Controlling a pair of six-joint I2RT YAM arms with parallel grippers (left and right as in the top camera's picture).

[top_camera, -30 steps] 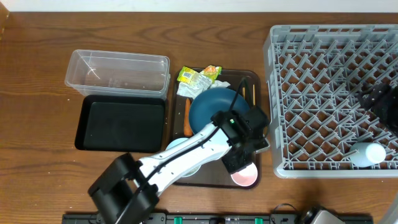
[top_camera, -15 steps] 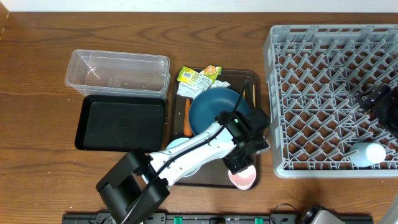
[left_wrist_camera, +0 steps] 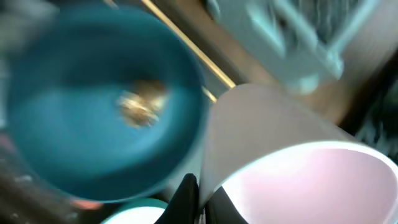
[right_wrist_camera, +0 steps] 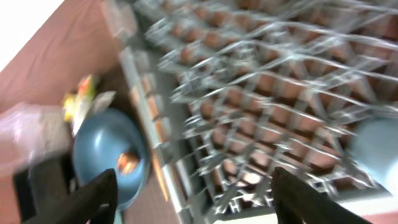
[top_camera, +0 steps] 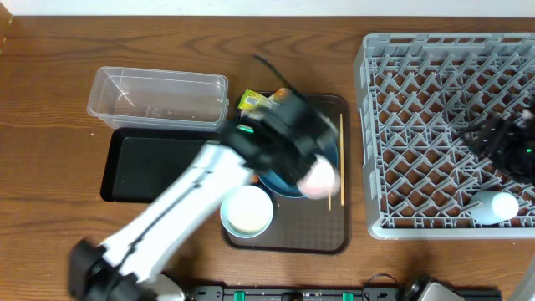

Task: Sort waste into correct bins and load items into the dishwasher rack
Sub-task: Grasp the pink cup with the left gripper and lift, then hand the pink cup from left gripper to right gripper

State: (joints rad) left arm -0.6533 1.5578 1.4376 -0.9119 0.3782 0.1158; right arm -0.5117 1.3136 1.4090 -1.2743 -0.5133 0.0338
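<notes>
Wood-grain table, grey dishwasher rack (top_camera: 435, 125) at the right, dark-brown tray (top_camera: 301, 230) in the centre with the white bowl (top_camera: 247, 211) on it. Left gripper (top_camera: 311, 171), motion-blurred, pinches the pink cup (top_camera: 321, 181) by its wall over the right edge of the dark-blue plate (left_wrist_camera: 93, 124); brown food lump (left_wrist_camera: 142, 106) on the plate, chopsticks (top_camera: 340, 159) just beside. Right gripper (right_wrist_camera: 194, 186) has its fingers spread wide and empty over the rack; the light-blue cup (top_camera: 495, 206) lies in the rack's near right corner.

We record even, bright overhead light and soft shadows. Left arm (top_camera: 184, 196) smears with motion; both wrist views blur heavily, pink cup (left_wrist_camera: 298, 168) excepted.
</notes>
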